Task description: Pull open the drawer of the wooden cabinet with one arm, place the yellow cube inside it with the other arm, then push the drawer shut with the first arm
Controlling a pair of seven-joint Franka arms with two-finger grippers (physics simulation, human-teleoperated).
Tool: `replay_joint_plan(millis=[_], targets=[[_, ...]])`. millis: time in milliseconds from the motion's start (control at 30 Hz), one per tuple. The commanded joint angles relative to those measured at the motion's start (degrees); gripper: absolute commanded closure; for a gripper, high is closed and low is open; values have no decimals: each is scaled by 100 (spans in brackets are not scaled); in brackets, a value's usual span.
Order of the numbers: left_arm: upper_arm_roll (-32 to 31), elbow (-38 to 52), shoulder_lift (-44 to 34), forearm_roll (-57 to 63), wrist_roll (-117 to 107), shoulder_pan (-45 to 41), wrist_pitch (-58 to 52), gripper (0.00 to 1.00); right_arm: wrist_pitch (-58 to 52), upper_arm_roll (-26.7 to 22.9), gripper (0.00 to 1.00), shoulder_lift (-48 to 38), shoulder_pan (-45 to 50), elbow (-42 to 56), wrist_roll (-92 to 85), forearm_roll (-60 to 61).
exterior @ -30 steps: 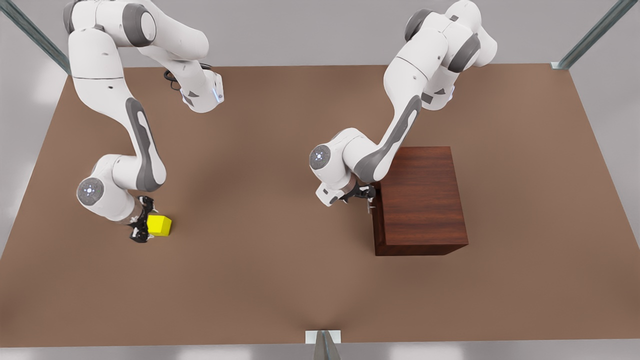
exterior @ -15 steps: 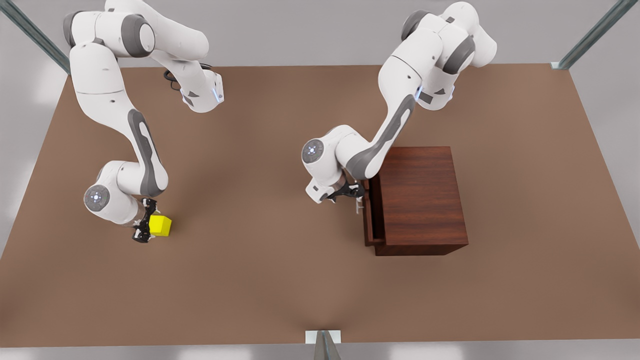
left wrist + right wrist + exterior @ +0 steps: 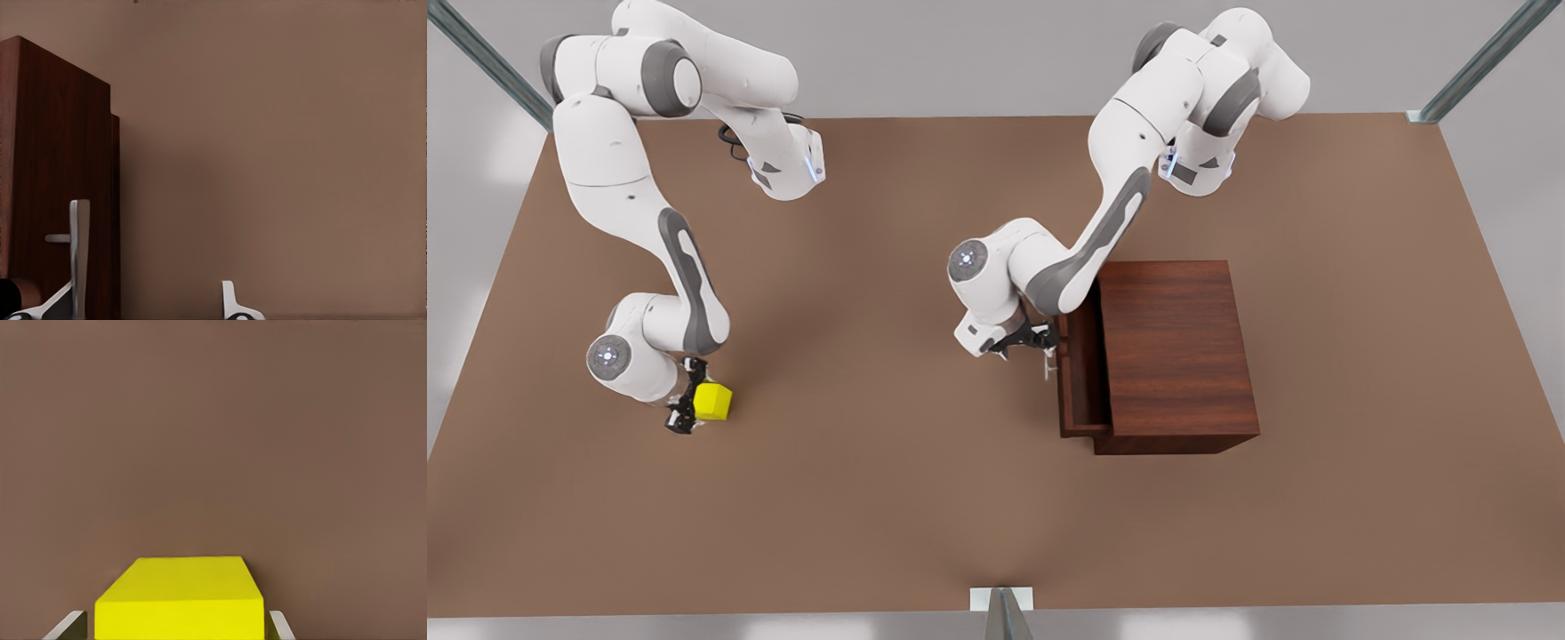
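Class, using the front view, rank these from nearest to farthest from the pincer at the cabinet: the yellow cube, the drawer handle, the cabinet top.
Measured from the left pincer:
1. Drawer handle: right at the pincer, on the drawer's front.
2. Cabinet top: just beyond, toward the front view's right.
3. Yellow cube: far across the table on the front view's left, between the right pincer's fingers.
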Motion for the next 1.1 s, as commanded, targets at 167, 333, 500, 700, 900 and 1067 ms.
replay_joint_plan(millis=[167,333,500,700,900,1067], targets=[[0,73,30,13,-352,-93,-6,0,208,8,0,43,-5,-90,107,-122],[-1,108,30,21,-475,-163,-6,0,244,-1,0,70,4,-126,124,-193],[8,205,118,30,-581,-216,3,0,252,-1,7,61,4,-117,142,-210],[-1,257,109,21,-598,-260,-50,0,252,-1,27,35,-5,-126,274,-210],[-9,389,188,4,-826,-330,-41,0,244,-1,34,-18,-5,-117,274,-245],[-18,486,241,-5,-967,-401,-41,0,147,-1,34,-273,-5,-117,247,-237]])
